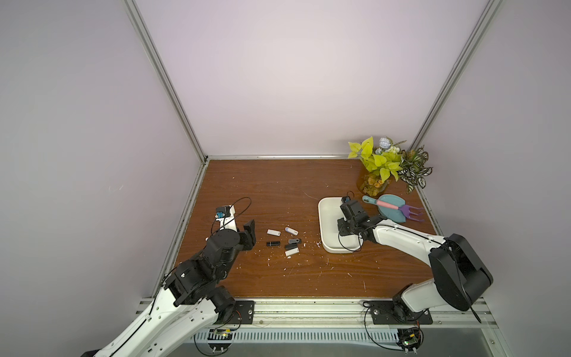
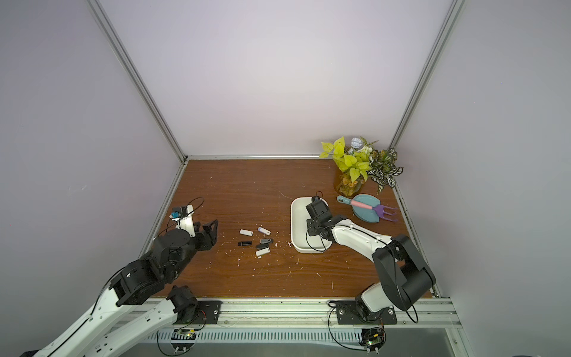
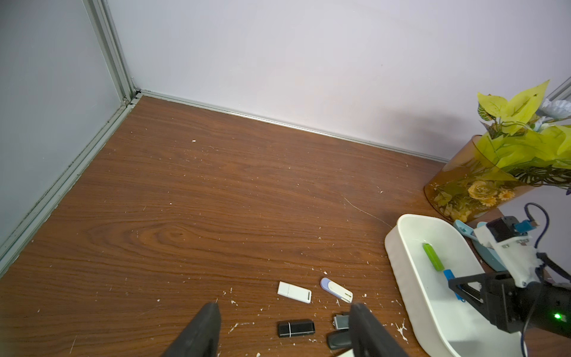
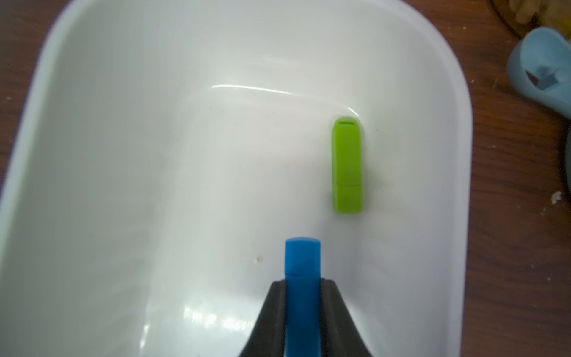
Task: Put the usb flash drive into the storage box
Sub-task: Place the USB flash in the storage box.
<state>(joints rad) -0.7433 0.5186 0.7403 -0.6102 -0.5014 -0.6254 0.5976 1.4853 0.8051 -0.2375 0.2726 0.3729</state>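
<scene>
Blue USB flash drive: pinched by its sides in the right jaws, which are closed tight on it, low over the inside of the white storage box. Can't tell whether it touches the floor. Not yet let go. A green flash drive already lies in the box, near it. The left jaws stand partly spread and empty beside the loose drives on the desk, six by my count. Judged: about a quarter done, release due next
</scene>
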